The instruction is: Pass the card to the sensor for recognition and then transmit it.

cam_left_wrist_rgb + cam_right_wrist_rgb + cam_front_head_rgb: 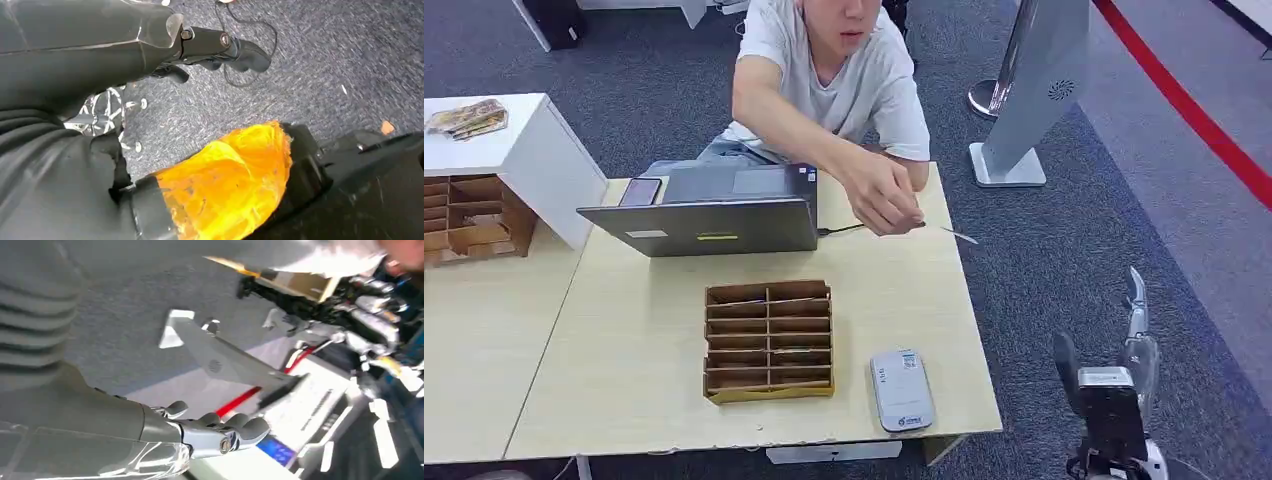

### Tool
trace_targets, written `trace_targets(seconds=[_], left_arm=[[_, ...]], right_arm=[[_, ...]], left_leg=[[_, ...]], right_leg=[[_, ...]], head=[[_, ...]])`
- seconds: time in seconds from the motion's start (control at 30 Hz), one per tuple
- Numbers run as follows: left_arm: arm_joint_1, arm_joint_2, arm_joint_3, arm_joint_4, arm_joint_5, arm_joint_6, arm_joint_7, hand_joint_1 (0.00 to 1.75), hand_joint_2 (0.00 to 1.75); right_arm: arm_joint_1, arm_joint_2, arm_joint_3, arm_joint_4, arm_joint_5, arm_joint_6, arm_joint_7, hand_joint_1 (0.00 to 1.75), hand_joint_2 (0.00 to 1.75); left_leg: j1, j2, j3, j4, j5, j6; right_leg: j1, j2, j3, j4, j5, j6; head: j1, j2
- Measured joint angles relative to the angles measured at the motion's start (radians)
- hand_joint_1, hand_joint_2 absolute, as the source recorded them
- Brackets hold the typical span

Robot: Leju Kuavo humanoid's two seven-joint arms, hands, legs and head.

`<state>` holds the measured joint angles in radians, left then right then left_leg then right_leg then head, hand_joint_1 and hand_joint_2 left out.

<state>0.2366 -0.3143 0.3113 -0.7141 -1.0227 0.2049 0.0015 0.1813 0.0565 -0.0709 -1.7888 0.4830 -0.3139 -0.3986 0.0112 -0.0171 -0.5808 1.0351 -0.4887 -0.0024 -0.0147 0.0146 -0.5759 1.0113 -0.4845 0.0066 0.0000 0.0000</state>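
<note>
A person seated behind the table holds a thin pale card out past the table's right side, pinched in one hand. The white card sensor lies flat near the table's front right corner. My right hand is raised beside the table's right edge, below and to the right of the card, fingers stretched out and holding nothing; the right wrist view shows the right hand the same way. My left hand hangs over the carpet with nothing in it.
A brown cardboard slot tray stands mid-table, left of the sensor. A grey laptop sits open at the back. A white box with a second slot tray is at the left. A grey kiosk stand rises at the back right.
</note>
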Motion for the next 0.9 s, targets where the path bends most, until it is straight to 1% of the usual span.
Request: trace_targets(seconds=[0.07, 0.13, 0.23, 0.3, 0.37, 0.4, 0.5, 0.6, 0.63, 0.67, 0.7, 0.77, 0.8, 0.9], left_arm=[[-0.008, -0.002, 0.009, 0.000, -0.001, -0.003, -0.004, 0.00, 0.00], [-0.024, -0.001, 0.013, 0.011, 0.013, 0.000, -0.023, 0.00, 0.00], [-0.085, 0.006, 0.014, 0.063, 0.059, 0.010, -0.042, 0.00, 0.00], [-0.140, 0.016, 0.013, 0.110, 0.109, 0.016, -0.043, 0.00, 0.00], [-0.200, 0.024, 0.004, 0.149, 0.162, 0.018, -0.037, 0.00, 0.00], [-0.226, 0.026, -0.001, 0.167, 0.178, 0.020, -0.034, 0.00, 0.00], [-0.277, 0.031, -0.017, 0.205, 0.203, 0.024, -0.028, 0.00, 0.00], [-0.297, 0.032, -0.025, 0.227, 0.222, 0.030, -0.031, 0.00, 0.00], [-0.304, 0.032, -0.031, 0.233, 0.242, 0.029, -0.031, 0.00, 0.00], [-0.315, 0.032, -0.038, 0.236, 0.262, 0.024, -0.015, 0.00, 0.00], [-0.334, 0.031, -0.048, 0.240, 0.281, 0.016, 0.012, 0.00, 0.00], [-0.376, 0.031, -0.071, 0.248, 0.309, 0.005, 0.042, 0.00, 0.00], [-0.393, 0.031, -0.083, 0.250, 0.324, 0.001, 0.048, 0.00, 0.00], [-0.397, 0.035, -0.123, 0.256, 0.364, -0.001, 0.053, 0.00, 0.00]], right_arm=[[0.000, 0.000, 0.014, -0.026, 0.012, 0.002, 0.008, 0.00, 1.75], [-0.004, 0.000, 0.032, -0.042, 0.032, 0.003, 0.004, 0.00, 1.75], [-0.049, -0.009, 0.094, -0.066, 0.109, 0.002, 0.021, 0.00, 1.75], [-0.106, -0.019, 0.158, -0.076, 0.200, -0.001, 0.064, 0.00, 1.75], [-0.179, -0.035, 0.229, -0.077, 0.292, -0.003, 0.107, 0.00, 1.75], [-0.209, -0.041, 0.262, -0.077, 0.315, -0.006, 0.122, 0.00, 1.75], [-0.264, -0.056, 0.328, -0.077, 0.326, -0.015, 0.141, 0.00, 1.75], [-0.281, -0.072, 0.358, -0.077, 0.332, -0.021, 0.148, 0.00, 1.75], [-0.289, -0.079, 0.372, -0.076, 0.354, -0.028, 0.147, 0.00, 1.75], [-0.305, -0.085, 0.385, -0.072, 0.380, -0.033, 0.149, 0.00, 1.75], [-0.333, -0.092, 0.404, -0.064, 0.428, -0.040, 0.163, 0.00, 1.75], [-0.395, -0.102, 0.446, -0.040, 0.529, -0.052, 0.190, 0.00, 1.75], [-0.425, -0.108, 0.468, -0.026, 0.571, -0.053, 0.207, 0.00, 1.75], [-0.497, -0.129, 0.531, 0.010, 0.674, -0.060, 0.256, 0.00, 1.75]], left_leg=[[0.000, 0.000, 0.000, 0.000, 0.000, 0.000], [0.000, 0.000, -0.001, 0.000, 0.000, 0.000], [0.000, 0.000, 0.000, 0.000, 0.002, -0.002], [0.000, 0.001, 0.000, 0.000, 0.004, 0.000], [0.000, 0.001, 0.000, 0.000, 0.006, -0.001], [0.000, 0.000, 0.000, 0.000, 0.007, -0.002], [0.000, 0.000, 0.000, 0.000, 0.008, -0.001], [0.000, 0.000, -0.001, 0.000, 0.008, -0.001], [0.000, 0.000, -0.001, 0.000, 0.008, -0.001], [0.000, 0.000, -0.002, 0.000, 0.008, -0.001], [0.000, 0.000, -0.003, 0.001, 0.008, -0.001], [0.000, 0.000, -0.003, 0.001, 0.009, 0.000], [0.000, 0.000, -0.003, 0.001, 0.009, 0.000], [0.000, 0.001, -0.003, 0.001, 0.010, 0.000]], right_leg=[[0.000, 0.000, 0.000, 0.000, 0.000, 0.000], [0.000, 0.000, 0.000, 0.000, 0.000, 0.000], [0.000, 0.001, 0.000, 0.000, 0.002, -0.001], [0.000, 0.001, 0.000, 0.000, 0.004, -0.001], [0.000, 0.001, 0.000, 0.000, 0.006, -0.001], [0.000, 0.001, 0.000, 0.000, 0.006, -0.001], [0.000, 0.001, 0.000, 0.000, 0.007, -0.001], [0.000, 0.001, 0.000, 0.000, 0.008, 0.000], [0.000, 0.001, -0.001, 0.000, 0.008, 0.000], [0.000, 0.001, -0.002, 0.000, 0.008, 0.000], [0.000, 0.001, -0.003, 0.000, 0.009, 0.000], [0.000, 0.001, -0.003, 0.000, 0.009, 0.000], [0.000, 0.001, -0.003, 0.000, 0.009, 0.000], [0.000, 0.001, -0.004, 0.000, 0.010, 0.000]], head=[[0.000, 0.000], [0.000, 0.000], [0.000, 0.000], [0.000, 0.000], [0.000, 0.000], [0.000, 0.000], [0.000, 0.000], [0.000, 0.000], [0.000, 0.000], [0.000, 0.000], [0.000, 0.000], [0.000, 0.000], [0.000, 0.000], [0.000, 0.000]])
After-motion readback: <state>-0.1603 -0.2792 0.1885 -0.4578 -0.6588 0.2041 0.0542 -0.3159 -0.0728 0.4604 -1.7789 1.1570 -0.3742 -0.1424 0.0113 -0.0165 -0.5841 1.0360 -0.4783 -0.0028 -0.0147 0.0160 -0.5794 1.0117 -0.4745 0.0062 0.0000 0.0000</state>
